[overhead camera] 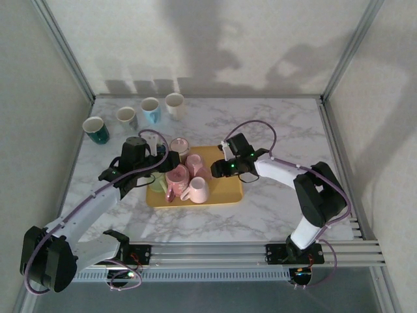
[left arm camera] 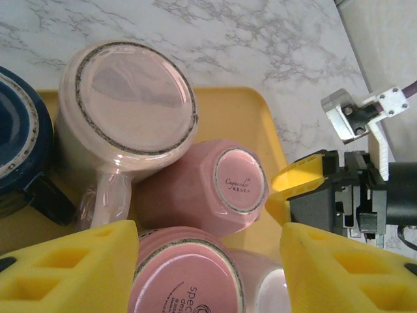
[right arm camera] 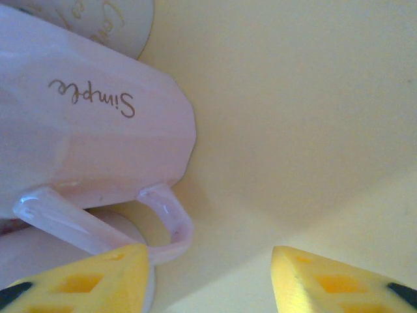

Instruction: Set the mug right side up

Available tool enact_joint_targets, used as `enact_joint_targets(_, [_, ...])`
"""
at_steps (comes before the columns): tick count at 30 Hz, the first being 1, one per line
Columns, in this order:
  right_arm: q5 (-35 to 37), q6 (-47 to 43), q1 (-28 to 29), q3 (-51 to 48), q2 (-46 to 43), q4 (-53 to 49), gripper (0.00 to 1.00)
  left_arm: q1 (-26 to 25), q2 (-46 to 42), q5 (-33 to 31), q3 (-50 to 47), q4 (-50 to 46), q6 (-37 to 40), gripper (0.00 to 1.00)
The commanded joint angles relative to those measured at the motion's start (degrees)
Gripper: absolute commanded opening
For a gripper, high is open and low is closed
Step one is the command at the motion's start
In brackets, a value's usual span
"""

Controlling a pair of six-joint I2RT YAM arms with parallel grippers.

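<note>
on the yellow tray [overhead camera: 229, 190] the pink mug [left arm camera: 231, 186] sits bottom up among other mugs [left arm camera: 130, 98], not yet gripped or turned, while the left gripper [left arm camera: 208, 274] and right gripper [right arm camera: 208, 280] hover close by, jaws apart and empty.

Dim, soft light (blurry close-ups)

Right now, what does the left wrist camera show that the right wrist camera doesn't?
Left wrist: upturned mug bases, a dark blue mug and the marble table. Right wrist: the word Simple on a pink mug, and its handle close up. Both: the yellow tray, plus an open hand in front, the left hand and right hand respectively.
</note>
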Motion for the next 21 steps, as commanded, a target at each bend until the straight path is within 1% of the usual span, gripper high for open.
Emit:
enact_joint_targets(1, [-0.5, -8.5, -0.2, -0.2, -3.5, -0.7, 0.52, 0.6, 0.2, -0.7, 2.2, 0.7, 0.4, 0.59])
enact_joint_targets(4, [-3.1, -15.9, -0.2, 0.0, -4.6, -3.5, 0.54, 0.8, -0.6, -0.8, 2.0, 0.4, 1.6, 0.59])
enact_joint_targets(6, [-3.0, -19.4, -0.1, 0.5, -4.4, -5.7, 0.55, 1.1, -1.3, -0.5, 1.7, 0.5, 2.3, 0.59])
enact_joint_targets(8, [-2.7, -21.2, -0.2, 0.5, -4.3, -5.9, 0.56, 1.3, -2.0, 0.2, 1.2, 0.6, 2.9, 0.59])
enact_joint_targets(15, [-4.8, -22.9, 1.5, 4.0, -1.5, -5.9, 0.58, 2.6, -3.3, 1.3, 0.2, 0.4, 3.5, 0.59])
enact_joint_targets(21, [-2.7, -24.3, 4.1, 7.9, 1.5, -8.3, 0.59, 2.9, -3.3, 1.7, -0.6, 1.0, 3.4, 0.59])
